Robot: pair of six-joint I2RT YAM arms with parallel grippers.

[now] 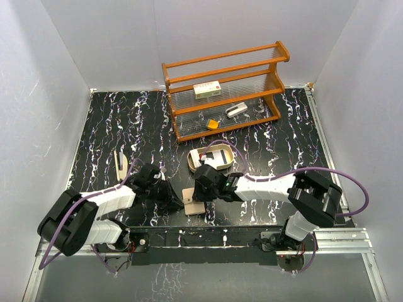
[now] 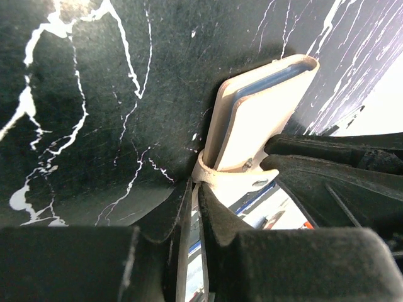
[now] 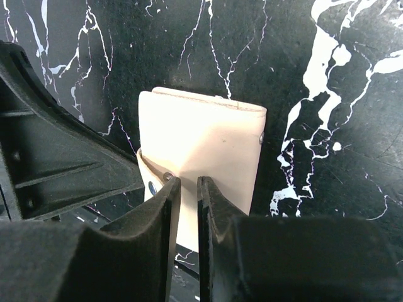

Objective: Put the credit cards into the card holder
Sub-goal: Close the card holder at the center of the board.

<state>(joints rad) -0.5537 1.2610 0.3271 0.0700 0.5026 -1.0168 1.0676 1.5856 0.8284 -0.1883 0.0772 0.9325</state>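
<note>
Tan leather made up the wallet, which lay on the black marbled table at the lower centre of the overhead view, between the tips of the two arms. From the left wrist it filled the upper right of the frame, seen edge-on, its two leaves slightly apart. A blue edge showed between them, probably a card already tucked in. The left gripper had its jaws all but closed at the wallet's scalloped flap. The right gripper stood nearly shut, with only a slit between the fingers and their tips at the wallet's near edge. Whether they nipped the leather or merely pressed on it could not be told. The wallet looked light and limp, likely to slide on the table and to fold shut if released, so a hold on one leaf near the fold would suit it. A credit card would be stiff, thin and slick. A pinch on its rear half, with the leading edge left free, looked best for feeding it into a tight pocket.
</note>
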